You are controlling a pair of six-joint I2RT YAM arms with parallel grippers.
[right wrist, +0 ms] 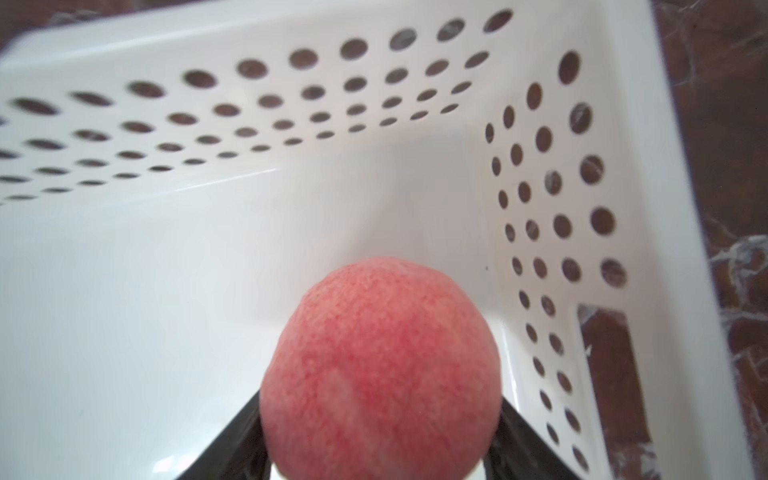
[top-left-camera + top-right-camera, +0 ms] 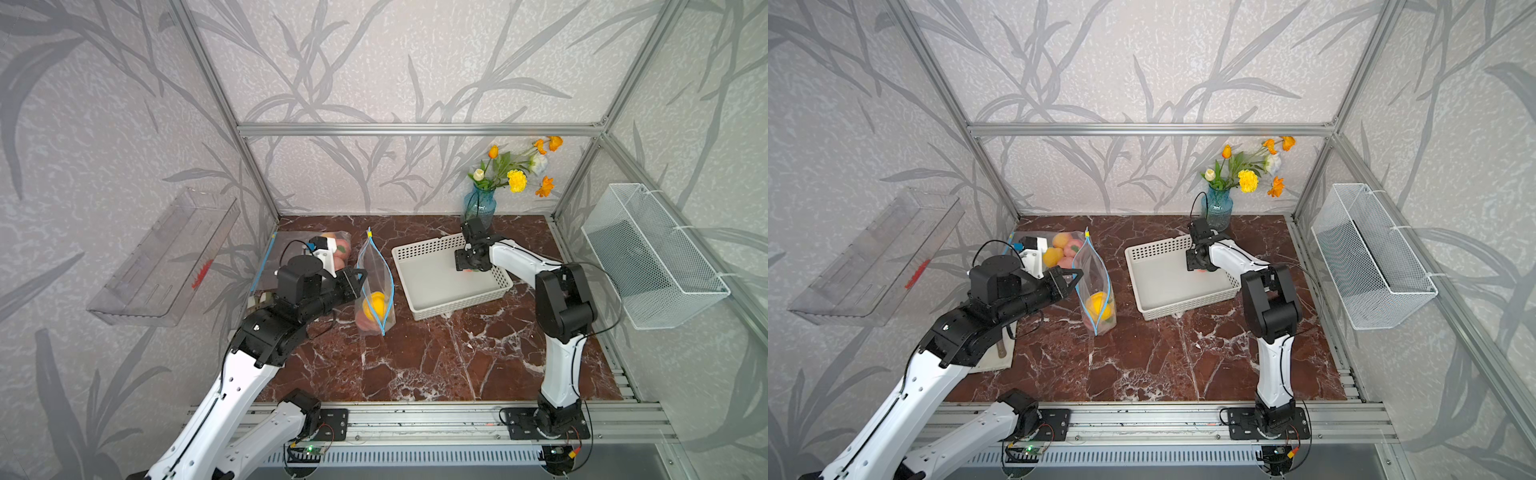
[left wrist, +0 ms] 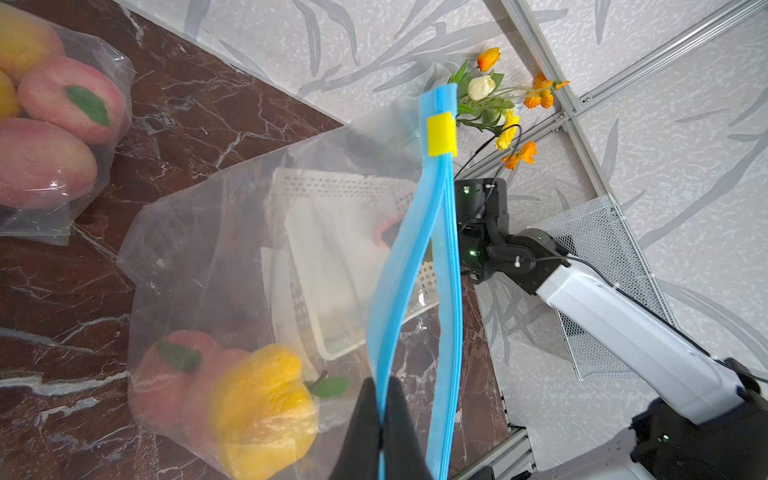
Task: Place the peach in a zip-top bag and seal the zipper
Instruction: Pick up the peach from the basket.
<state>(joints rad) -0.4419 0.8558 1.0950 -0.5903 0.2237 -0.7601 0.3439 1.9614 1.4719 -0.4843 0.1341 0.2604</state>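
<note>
Right wrist view: peach (image 1: 380, 370) low-centre, in basket (image 2: 415, 246) corner, straddled by right claw (image 2: 468, 268) (clamped or not, can't tell); left claw (image 3: 380, 386) pinches bag (image 3: 232, 249) rim; off-centre squeeze could roll peach free.

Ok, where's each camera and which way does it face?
Top views: high in front, facing down and back; left arm, right arm, bag, basket show.
Left wrist: on the left arm, facing past the left gripper, pinching the bag's zipper, toward the right arm.
Right wrist: on the right arm, facing down into the basket at the peach between the jaws of the right gripper.
Shared: both wrist views show the basket.
</note>
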